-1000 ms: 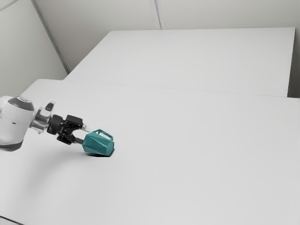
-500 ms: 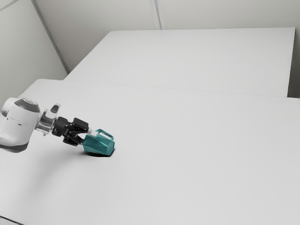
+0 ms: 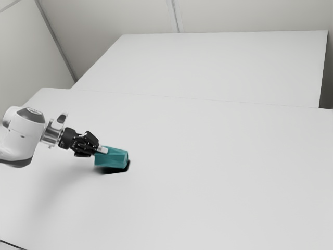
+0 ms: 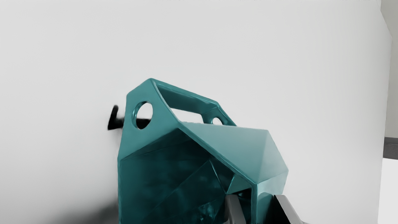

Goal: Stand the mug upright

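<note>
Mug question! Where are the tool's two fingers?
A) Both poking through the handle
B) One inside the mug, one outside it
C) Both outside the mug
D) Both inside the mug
B: in the wrist view, one finger of the tool reaches into the open mug, while the other finger is outside, with the mug's side between them.
</note>
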Motion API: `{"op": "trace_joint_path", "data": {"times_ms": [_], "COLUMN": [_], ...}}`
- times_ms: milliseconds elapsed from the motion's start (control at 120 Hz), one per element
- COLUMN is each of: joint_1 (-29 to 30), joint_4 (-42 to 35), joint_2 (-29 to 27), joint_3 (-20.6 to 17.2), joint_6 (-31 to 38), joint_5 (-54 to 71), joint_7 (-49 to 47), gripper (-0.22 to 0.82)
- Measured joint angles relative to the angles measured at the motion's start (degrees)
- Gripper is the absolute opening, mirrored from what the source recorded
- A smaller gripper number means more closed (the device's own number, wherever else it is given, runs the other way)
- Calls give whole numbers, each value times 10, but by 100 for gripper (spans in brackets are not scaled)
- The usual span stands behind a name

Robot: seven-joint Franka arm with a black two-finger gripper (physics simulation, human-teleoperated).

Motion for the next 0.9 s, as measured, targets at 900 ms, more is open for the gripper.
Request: {"op": "trace_joint_path", "data": {"times_ms": [900], "joint_1": [-22], "joint_4": [183], "joint_2": [-42], "joint_3": [-107], "joint_6": [-46], "joint_5": [309], "joint_7": [-144], "gripper": [-18]}}
